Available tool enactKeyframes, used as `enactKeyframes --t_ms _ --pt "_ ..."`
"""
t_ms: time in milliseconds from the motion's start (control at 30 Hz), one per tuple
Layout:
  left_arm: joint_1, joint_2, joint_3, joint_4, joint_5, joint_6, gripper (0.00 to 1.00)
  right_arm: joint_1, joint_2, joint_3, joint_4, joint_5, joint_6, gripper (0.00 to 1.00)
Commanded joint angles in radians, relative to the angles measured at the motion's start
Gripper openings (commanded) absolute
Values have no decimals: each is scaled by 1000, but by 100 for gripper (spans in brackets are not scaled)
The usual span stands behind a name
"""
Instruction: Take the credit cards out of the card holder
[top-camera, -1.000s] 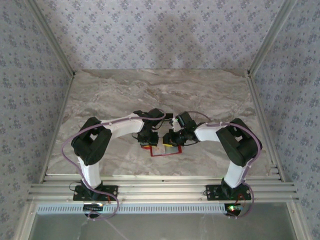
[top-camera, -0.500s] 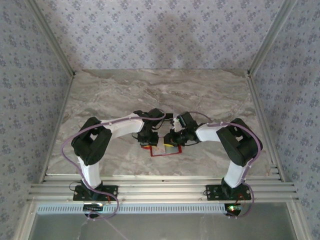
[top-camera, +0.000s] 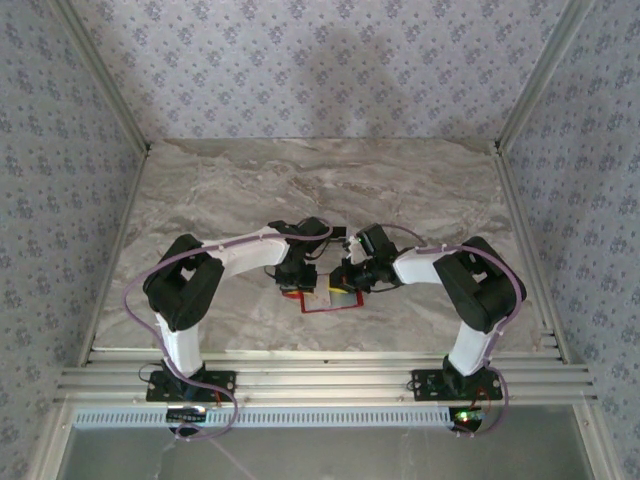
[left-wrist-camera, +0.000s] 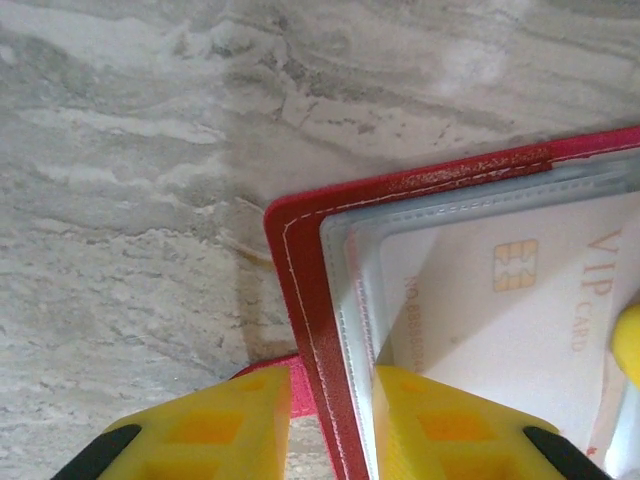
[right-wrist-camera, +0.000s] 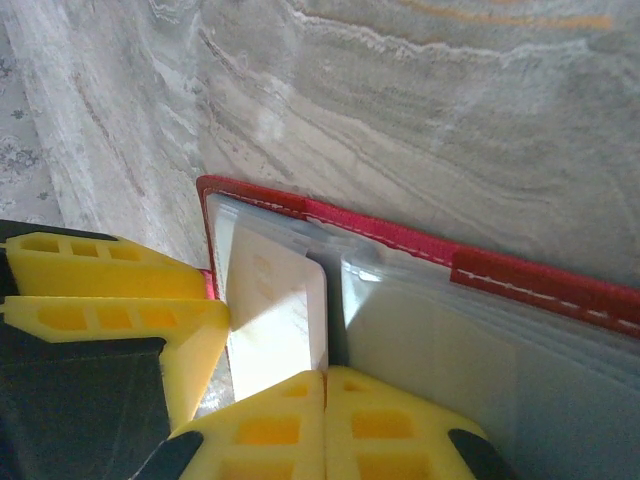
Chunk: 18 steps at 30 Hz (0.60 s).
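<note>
Jaws of the right arm were pressed together on a pale credit card (right-wrist-camera: 272, 320) lying in the open red card holder (right-wrist-camera: 520, 285), jaws of the left arm stood part open astride its red edge alongside, marble table (right-wrist-camera: 450, 120) beneath.

Both arms (top-camera: 245, 250) are white with black joints (top-camera: 190, 290), lilac cables (top-camera: 135, 285), yellow fingers (left-wrist-camera: 215, 430).

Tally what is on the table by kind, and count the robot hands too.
1 card holder
1 credit card in view
2 hands: left hand, right hand
Total: 4
</note>
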<state>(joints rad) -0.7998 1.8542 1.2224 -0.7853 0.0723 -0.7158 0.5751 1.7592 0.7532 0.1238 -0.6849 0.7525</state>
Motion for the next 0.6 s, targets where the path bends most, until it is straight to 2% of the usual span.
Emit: enactKeyframes --t_ms 0,133,300,567 --pt "-1 -40 22 -77 -41 4 29 -8 -17 -9 -38 8 -13 7" --pt "-1 -39 21 -39 1 -3 29 -5 -15 -8 -32 4 -8 7" --pt "-1 -13 4 30 62 -17 36 -1 -15 -6 -33 2 -3 7" --pt "1 -29 -5 53 52 -25 42 3 -21 -7 -33 4 -1 7"
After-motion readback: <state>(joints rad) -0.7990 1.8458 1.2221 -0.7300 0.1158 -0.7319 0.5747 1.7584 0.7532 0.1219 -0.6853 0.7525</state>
